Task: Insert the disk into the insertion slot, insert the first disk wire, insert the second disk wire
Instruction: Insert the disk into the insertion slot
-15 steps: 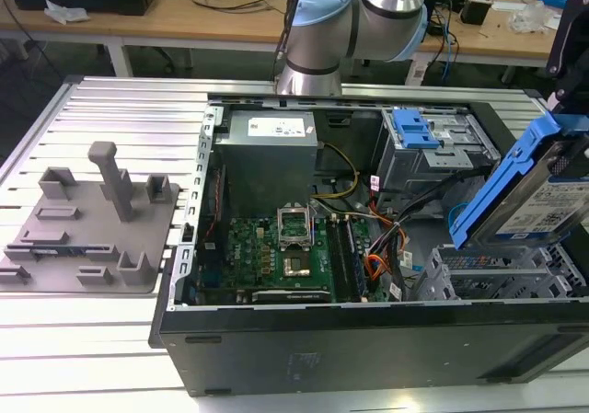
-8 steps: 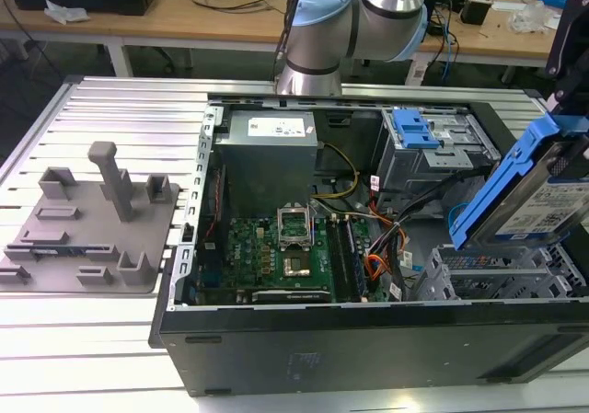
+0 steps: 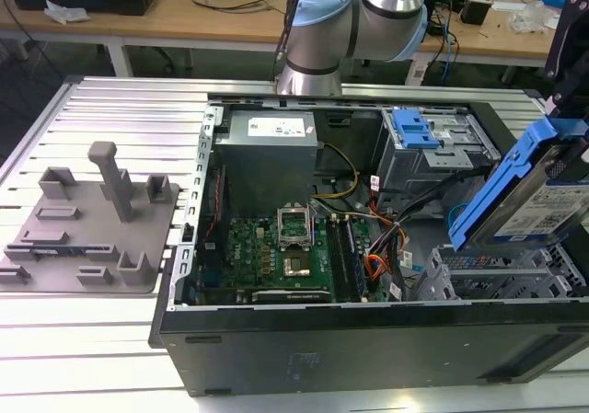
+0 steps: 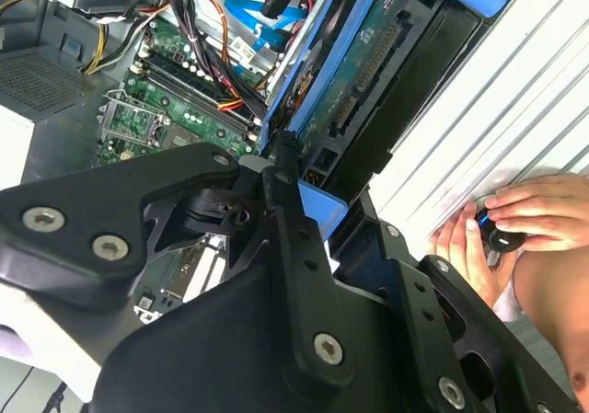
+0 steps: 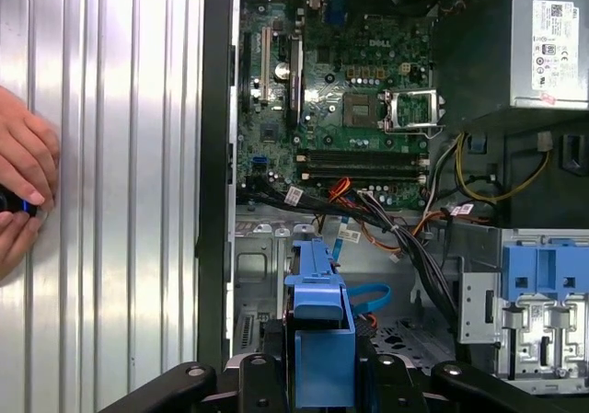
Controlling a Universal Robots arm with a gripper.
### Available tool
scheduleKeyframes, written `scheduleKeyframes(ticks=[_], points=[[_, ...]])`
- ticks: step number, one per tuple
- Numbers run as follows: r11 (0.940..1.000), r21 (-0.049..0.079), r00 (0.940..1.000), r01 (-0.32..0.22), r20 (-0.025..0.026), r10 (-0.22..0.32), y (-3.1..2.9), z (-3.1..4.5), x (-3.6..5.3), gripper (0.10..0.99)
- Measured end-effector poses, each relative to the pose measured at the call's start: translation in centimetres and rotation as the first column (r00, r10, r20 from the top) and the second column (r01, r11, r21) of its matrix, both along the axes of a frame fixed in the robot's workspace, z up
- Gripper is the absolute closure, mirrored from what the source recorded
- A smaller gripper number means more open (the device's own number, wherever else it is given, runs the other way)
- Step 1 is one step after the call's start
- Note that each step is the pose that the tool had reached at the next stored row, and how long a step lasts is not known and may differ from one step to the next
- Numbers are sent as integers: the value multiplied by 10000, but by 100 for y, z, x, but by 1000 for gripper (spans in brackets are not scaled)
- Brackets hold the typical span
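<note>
Black hand (image 5: pixel 322 369) clamping silver disk (image 3: pixel 552 201), blue plastic frame, tilted above perforated grey insertion slot (image 3: pixel 479 275)

Legible text "DELL" on motherboard, white label (image 5: pixel 558 40) on power supply (image 5: pixel 488 54) unreadable

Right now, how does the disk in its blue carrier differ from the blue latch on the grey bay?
Pose: the disk hangs tilted above the case, clamped in the gripper; the blue latch sits on the grey bay inside the case. Size: the disk's carrier is the bigger, framing a silver drive; the latch is a small piece. Carrier and latch share the same bright blue.
</note>
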State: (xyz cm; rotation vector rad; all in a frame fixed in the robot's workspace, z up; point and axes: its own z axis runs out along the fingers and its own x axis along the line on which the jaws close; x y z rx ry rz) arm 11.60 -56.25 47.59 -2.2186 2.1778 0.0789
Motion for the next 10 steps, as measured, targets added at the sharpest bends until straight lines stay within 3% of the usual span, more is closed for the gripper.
scheduleKeyframes(ticks=[10], points=[[9999, 0, 9999, 162, 0, -162, 0, -53, 0, 722]])
